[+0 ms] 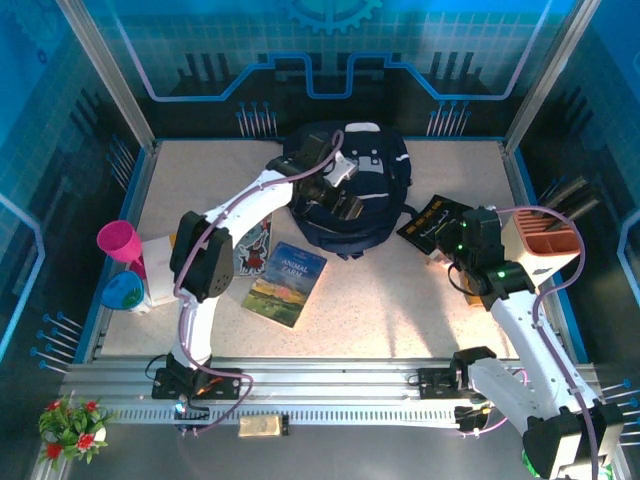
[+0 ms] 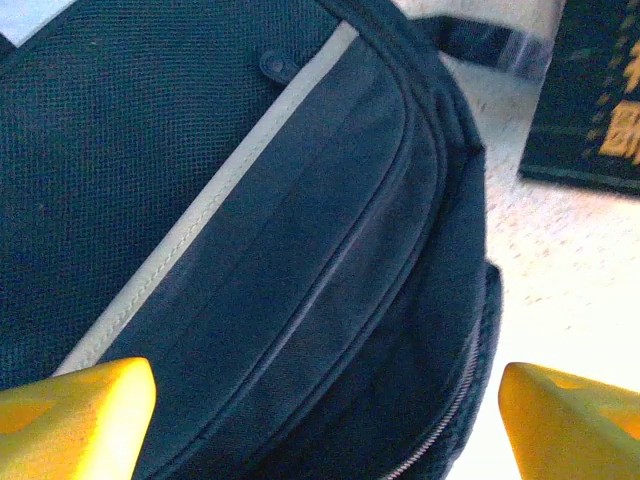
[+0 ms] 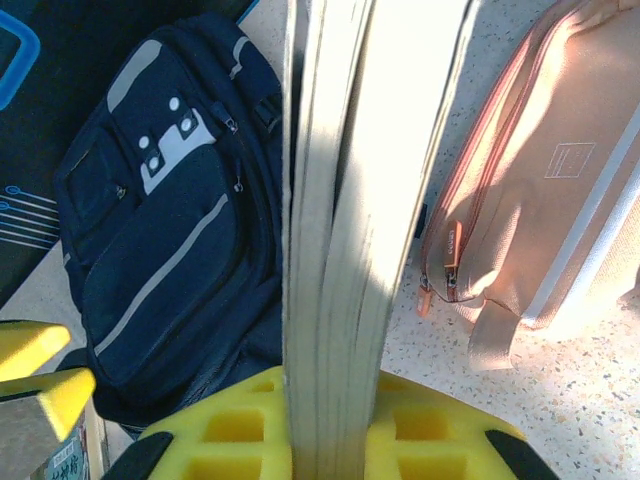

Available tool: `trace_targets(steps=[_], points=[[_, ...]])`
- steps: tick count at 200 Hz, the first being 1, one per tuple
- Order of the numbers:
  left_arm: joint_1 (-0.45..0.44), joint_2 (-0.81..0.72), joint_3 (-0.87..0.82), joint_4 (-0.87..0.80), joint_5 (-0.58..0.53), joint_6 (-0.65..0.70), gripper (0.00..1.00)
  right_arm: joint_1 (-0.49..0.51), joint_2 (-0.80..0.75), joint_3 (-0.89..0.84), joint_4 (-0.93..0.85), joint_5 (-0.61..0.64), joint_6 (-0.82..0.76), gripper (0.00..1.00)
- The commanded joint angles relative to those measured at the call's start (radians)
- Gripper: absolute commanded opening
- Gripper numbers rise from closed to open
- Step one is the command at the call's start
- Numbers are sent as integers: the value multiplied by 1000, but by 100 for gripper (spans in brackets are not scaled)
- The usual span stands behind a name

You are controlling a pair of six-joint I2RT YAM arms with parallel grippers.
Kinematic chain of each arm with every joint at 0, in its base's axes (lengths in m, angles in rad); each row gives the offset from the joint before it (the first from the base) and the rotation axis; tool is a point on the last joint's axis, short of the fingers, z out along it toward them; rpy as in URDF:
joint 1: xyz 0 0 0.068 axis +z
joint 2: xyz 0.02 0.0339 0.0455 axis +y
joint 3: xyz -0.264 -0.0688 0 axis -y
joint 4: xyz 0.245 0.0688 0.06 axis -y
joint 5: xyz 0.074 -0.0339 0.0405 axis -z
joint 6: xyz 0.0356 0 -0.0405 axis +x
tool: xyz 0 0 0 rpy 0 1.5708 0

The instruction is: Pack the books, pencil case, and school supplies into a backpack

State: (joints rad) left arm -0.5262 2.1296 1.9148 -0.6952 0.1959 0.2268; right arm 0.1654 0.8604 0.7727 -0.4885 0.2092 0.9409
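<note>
The left gripper [image 2: 325,405] gapes empty over the backpack [image 2: 250,200]; right gripper [image 3: 325,430] pinches the black book [image 1: 432,222]

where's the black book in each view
top external: black book right of centre, just right of the backpack
left wrist: book in the top right corner, beyond the backpack
right wrist: book edge-on down the middle, backpack to its left
shared landmark: the backpack
</note>
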Motion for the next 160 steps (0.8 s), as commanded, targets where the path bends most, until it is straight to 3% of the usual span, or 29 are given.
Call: trace_targets(steps=[1,29,101,160], points=[[-27,82,87,-157,-96,203,86,-15,-30,-3,47,17,1,5],[-52,179,185,-192,-187,283,76,-20,-20,1,46,-6,3,5],[-79,279,253,-75,-398,351,45,-21,-17,-1,46,-25,22,5],[-89,215,248,-63,-357,350,21,-21,-12,14,31,4,-19,6]])
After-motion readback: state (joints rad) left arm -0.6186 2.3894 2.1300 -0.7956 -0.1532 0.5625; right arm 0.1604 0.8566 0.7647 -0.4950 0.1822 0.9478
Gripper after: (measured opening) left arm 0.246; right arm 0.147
